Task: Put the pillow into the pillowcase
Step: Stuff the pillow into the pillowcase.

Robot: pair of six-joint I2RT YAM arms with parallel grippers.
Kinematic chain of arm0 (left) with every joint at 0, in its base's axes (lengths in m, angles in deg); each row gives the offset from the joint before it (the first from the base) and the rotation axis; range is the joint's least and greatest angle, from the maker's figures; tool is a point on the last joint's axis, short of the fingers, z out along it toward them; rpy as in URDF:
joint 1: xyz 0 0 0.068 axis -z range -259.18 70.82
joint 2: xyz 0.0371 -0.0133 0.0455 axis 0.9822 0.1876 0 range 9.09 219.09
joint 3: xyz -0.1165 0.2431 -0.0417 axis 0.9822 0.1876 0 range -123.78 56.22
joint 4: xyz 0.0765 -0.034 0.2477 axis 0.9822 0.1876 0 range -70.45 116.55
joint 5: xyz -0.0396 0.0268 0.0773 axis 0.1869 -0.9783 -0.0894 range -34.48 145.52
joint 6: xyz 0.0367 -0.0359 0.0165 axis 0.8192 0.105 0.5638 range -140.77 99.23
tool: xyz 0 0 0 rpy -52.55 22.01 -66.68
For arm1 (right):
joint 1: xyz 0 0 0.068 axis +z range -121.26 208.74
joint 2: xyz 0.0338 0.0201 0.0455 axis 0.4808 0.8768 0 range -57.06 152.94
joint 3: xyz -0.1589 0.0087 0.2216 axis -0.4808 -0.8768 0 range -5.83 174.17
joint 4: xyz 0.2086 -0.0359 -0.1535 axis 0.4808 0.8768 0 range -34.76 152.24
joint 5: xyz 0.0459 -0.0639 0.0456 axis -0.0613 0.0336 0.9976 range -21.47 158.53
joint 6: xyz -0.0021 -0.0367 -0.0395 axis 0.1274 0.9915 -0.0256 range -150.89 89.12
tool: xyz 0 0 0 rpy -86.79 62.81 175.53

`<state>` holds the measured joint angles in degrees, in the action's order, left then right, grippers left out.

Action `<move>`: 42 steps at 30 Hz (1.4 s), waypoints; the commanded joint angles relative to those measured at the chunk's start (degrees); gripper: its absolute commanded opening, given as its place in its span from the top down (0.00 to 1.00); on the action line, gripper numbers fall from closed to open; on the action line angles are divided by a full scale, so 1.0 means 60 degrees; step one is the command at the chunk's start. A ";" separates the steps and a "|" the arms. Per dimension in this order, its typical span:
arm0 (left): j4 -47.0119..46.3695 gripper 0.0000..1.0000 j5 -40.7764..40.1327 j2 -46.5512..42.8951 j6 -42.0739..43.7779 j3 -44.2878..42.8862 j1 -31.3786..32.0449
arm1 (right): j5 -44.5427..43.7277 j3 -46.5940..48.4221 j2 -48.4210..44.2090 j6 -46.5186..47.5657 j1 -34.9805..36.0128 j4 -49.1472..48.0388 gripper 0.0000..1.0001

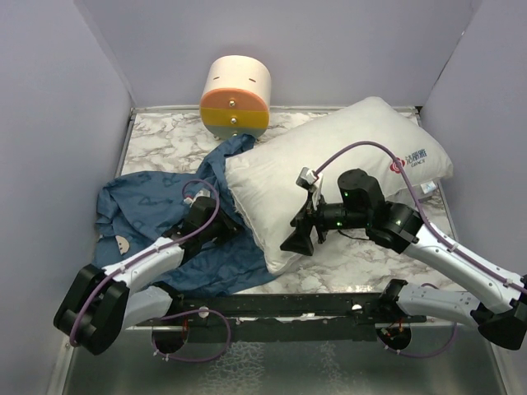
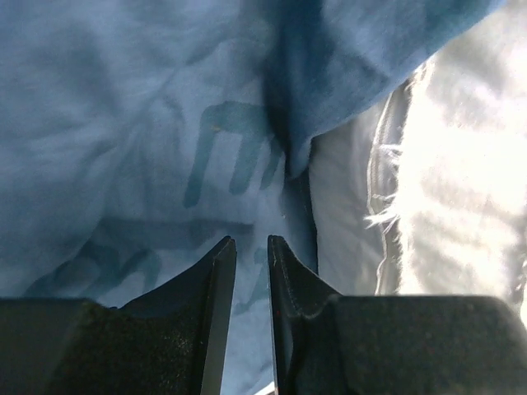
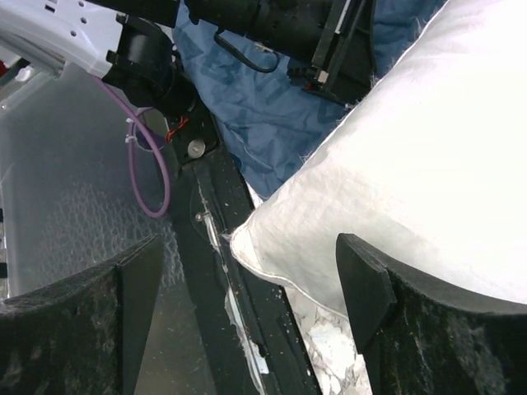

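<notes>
Top external view: the pillow [image 1: 346,156] lies aslant on the right half of the marbled table [image 1: 165,140], its labelled end toward the far right and its near corner pointing at the arm bases. The pillowcase [image 1: 140,210] is crumpled on the left half, with one flap running up along the pillow's left edge toward a cream-and-orange cylinder [image 1: 235,97] at the back wall. The left gripper [image 1: 221,229] rests on the pillowcase just beside the pillow's left edge. The right gripper [image 1: 298,239] sits over the pillow's near corner.

Left wrist view: the left gripper [image 2: 251,243] points down at the blue cloth [image 2: 123,123], whose printed letters show just ahead of the tips. The fingers [image 2: 216,280] stand close together, with only a narrow slit between them. Whether cloth is nipped in that slit cannot be told. The pillow [image 2: 461,164] fills the right side, and a fold of the pillowcase overlaps its edge just ahead and to the right of the fingertips.

Right wrist view: the right gripper [image 3: 247,251] is spread wide. The pillow's near corner [image 3: 428,164] lies between the two fingers, reaching close to the right-hand one [image 3: 366,276] and standing apart from the other. No finger is seen pressing the fabric. Beyond the corner lies the pillowcase [image 3: 263,107], with the left arm [image 3: 272,20] resting on it.
</notes>
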<state>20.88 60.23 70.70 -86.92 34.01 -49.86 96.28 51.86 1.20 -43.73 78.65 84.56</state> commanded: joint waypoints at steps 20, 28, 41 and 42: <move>-0.1862 0.65 0.0266 0.1861 0.0251 -0.1583 0.0899 | -0.0598 -0.0221 0.1082 0.0261 0.2600 0.1215 0.25; -0.1664 0.60 0.0558 0.2063 0.0452 -0.2060 0.0899 | -0.4567 0.0497 0.2357 -0.0707 0.2739 0.1638 0.35; -0.0383 0.58 0.0457 0.1687 0.1061 -0.1799 0.0899 | -0.5685 0.0995 0.2697 -0.0825 0.2729 0.0842 0.50; -0.0314 0.58 0.0434 0.1539 0.1047 -0.1652 0.0899 | -0.5665 0.0996 0.2710 -0.0897 0.2728 0.0823 0.55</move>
<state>16.48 61.30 83.11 -82.44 23.54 -44.92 63.82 55.93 16.26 -48.38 95.13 93.04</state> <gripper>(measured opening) 0.416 0.550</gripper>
